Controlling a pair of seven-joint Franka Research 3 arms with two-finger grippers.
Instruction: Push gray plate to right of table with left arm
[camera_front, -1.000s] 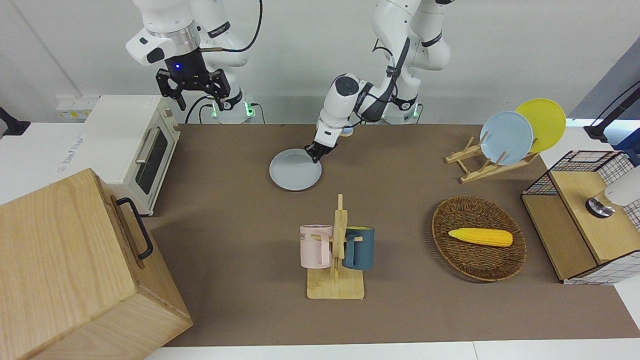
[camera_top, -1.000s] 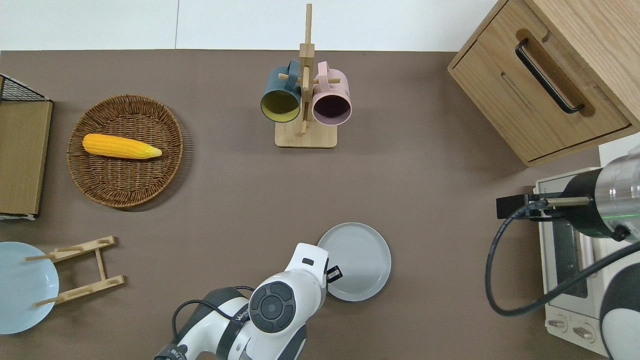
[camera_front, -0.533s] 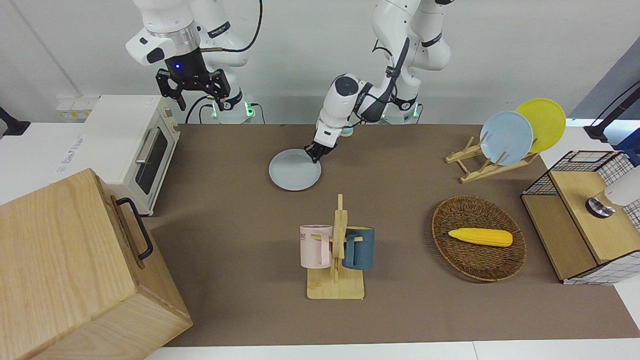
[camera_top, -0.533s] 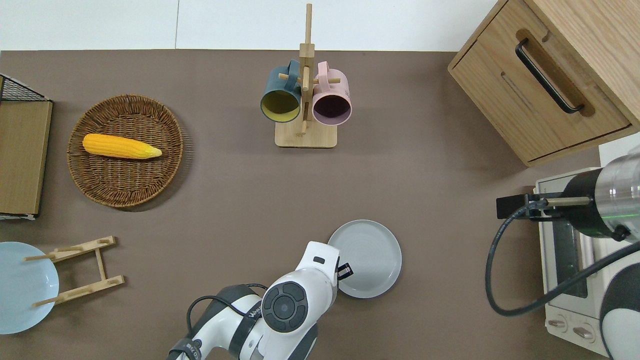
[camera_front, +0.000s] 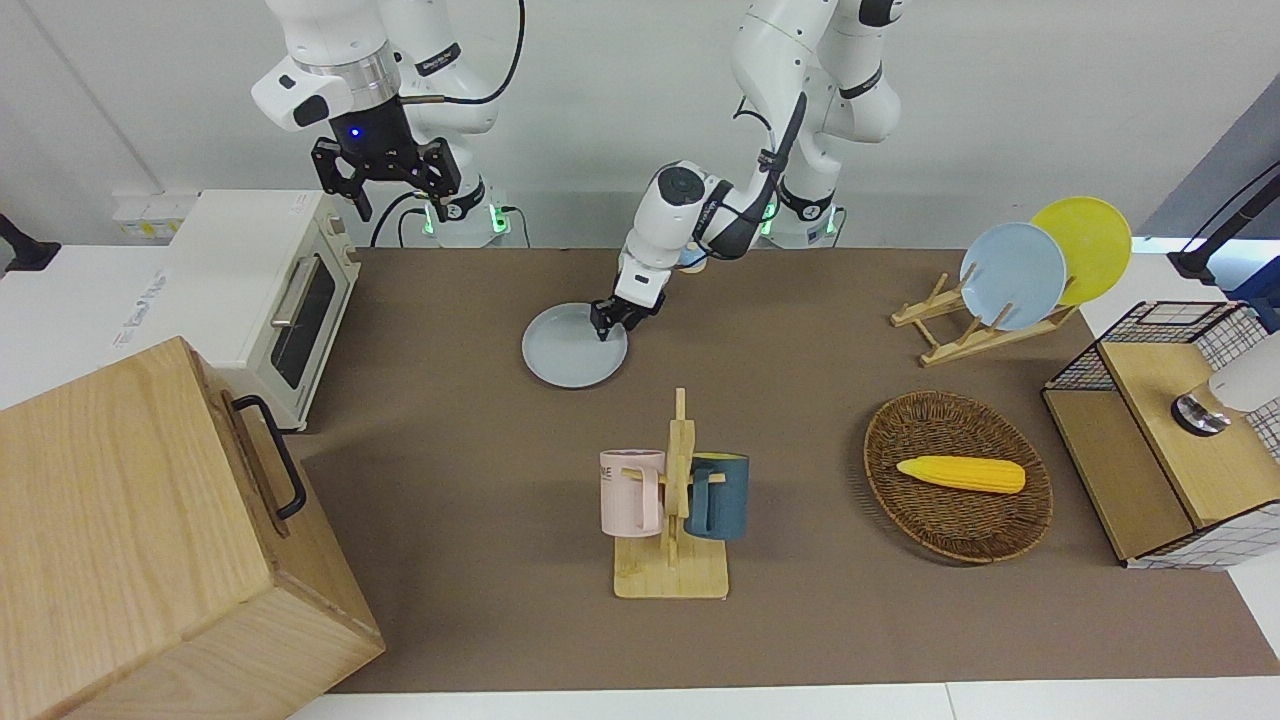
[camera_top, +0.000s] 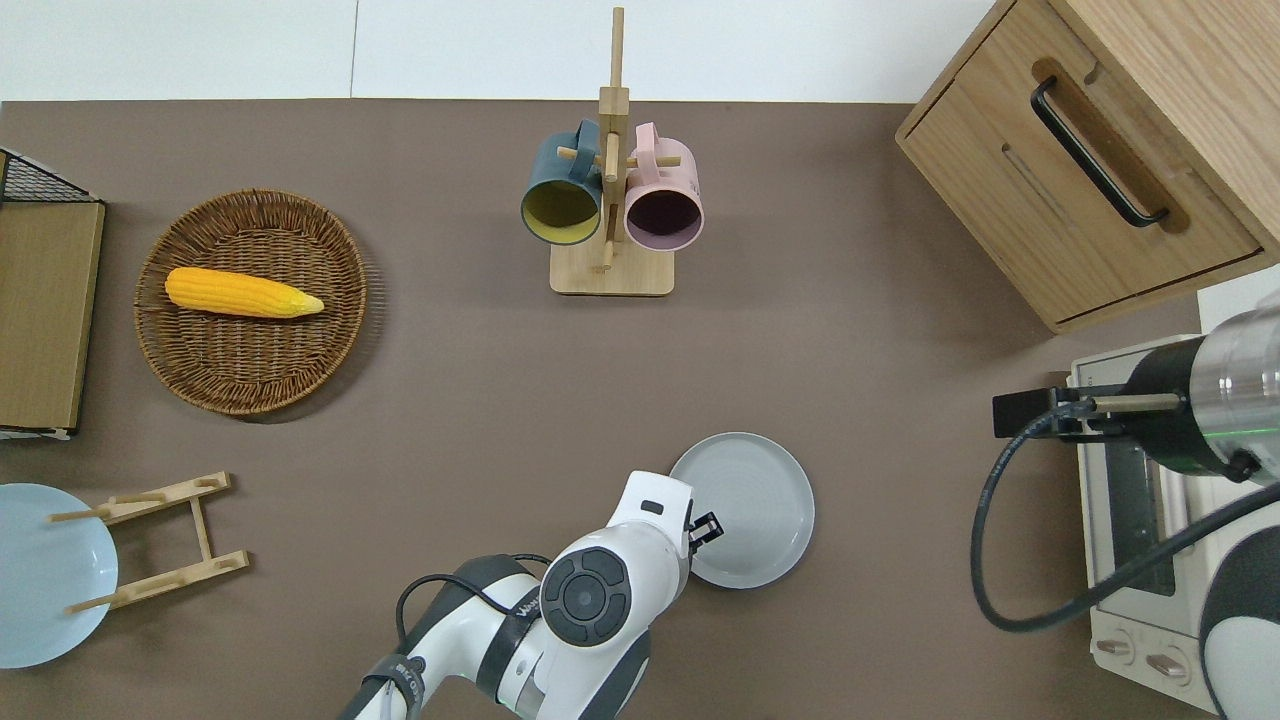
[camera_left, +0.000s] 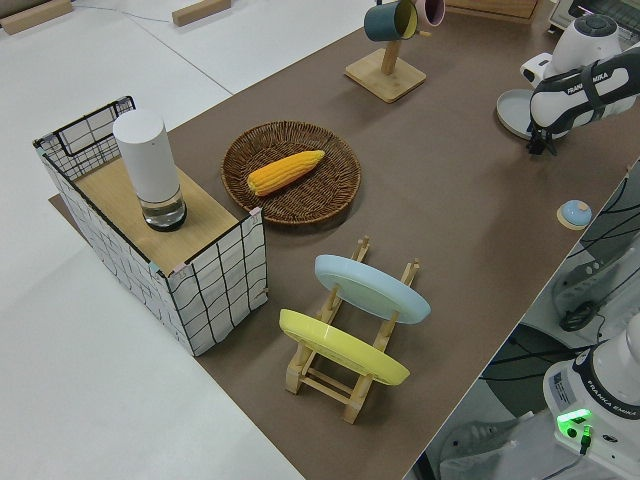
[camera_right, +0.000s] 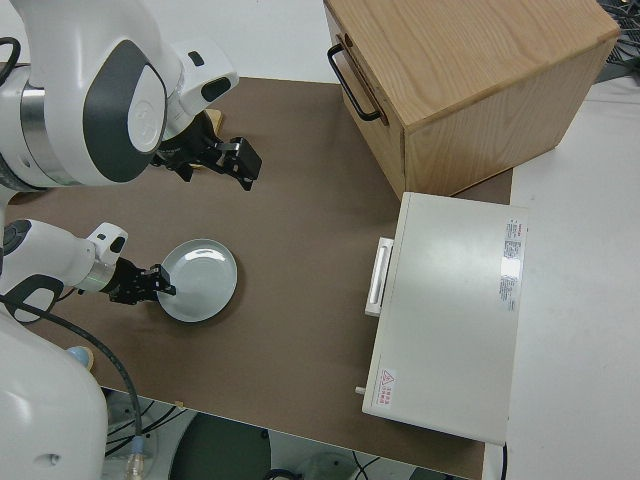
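Note:
The gray plate (camera_front: 570, 350) (camera_top: 752, 500) (camera_right: 205, 285) lies flat on the brown table (camera_front: 450, 450), nearer to the robots than the mug rack. My left gripper (camera_front: 606, 326) (camera_top: 705, 528) (camera_right: 158, 286) is half open and angled down. Its tip rests inside the plate's rim, on the edge toward the left arm's end of the table. In the left side view the plate (camera_left: 513, 110) is partly hidden by the left arm. My right gripper (camera_front: 383, 176) is parked and open.
A wooden mug rack (camera_front: 672, 500) with a pink and a blue mug stands farther from the robots. A toaster oven (camera_front: 265, 290) and a wooden cabinet (camera_front: 150, 540) fill the right arm's end. A basket with corn (camera_front: 958, 475), a plate rack (camera_front: 1010, 280) and a wire crate (camera_front: 1170, 430) occupy the left arm's end.
The left gripper has moved toward the right arm's end of the table, and the gray plate has slid that way with it. The right arm has not moved.

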